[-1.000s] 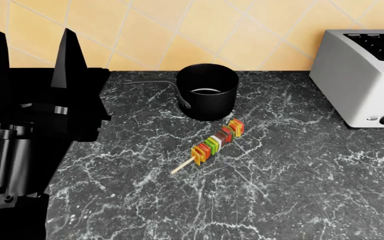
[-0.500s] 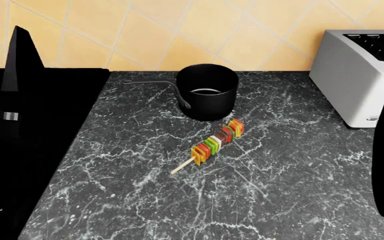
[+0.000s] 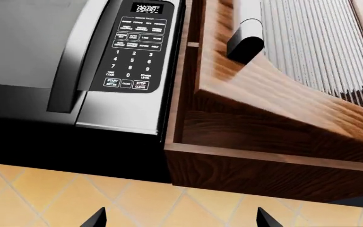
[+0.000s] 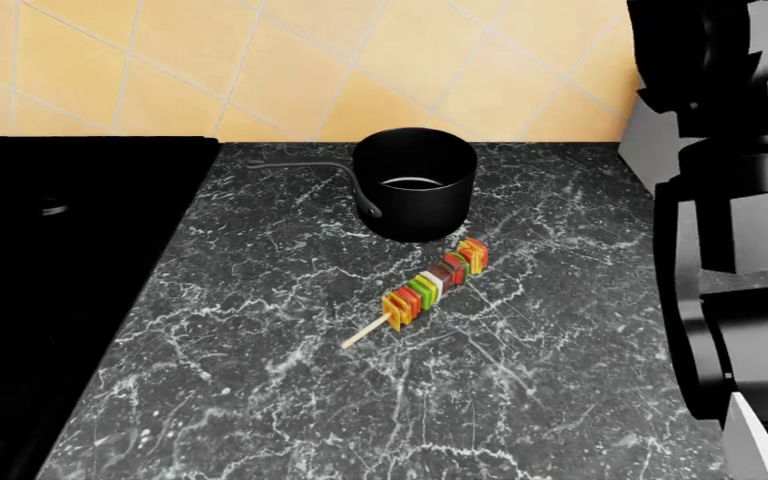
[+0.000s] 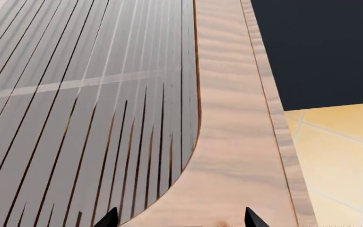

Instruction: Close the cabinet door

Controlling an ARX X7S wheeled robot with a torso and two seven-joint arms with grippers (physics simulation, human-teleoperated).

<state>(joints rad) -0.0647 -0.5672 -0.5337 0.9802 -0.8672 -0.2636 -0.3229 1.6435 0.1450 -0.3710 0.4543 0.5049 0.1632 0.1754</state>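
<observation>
Fingertips of your right end effector (image 5: 178, 218) are standing apart, gripping nothing, facing the wooden louvered cabinet door (image 5: 168, 113) just ahead. Your left end effector (image 3: 180, 218) is also spread, empty, below the door beside the steel microwave (image 3: 74, 61).

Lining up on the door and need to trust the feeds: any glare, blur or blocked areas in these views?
Head view: sharp, evenly lit, but the right arm blocks its right side. Left wrist view: crisp; soft sheen on the microwave, keypad legible, cabinet door clear. Right wrist view: door slats show a pale reflective streak; wood grain sharp, no blur.
</observation>
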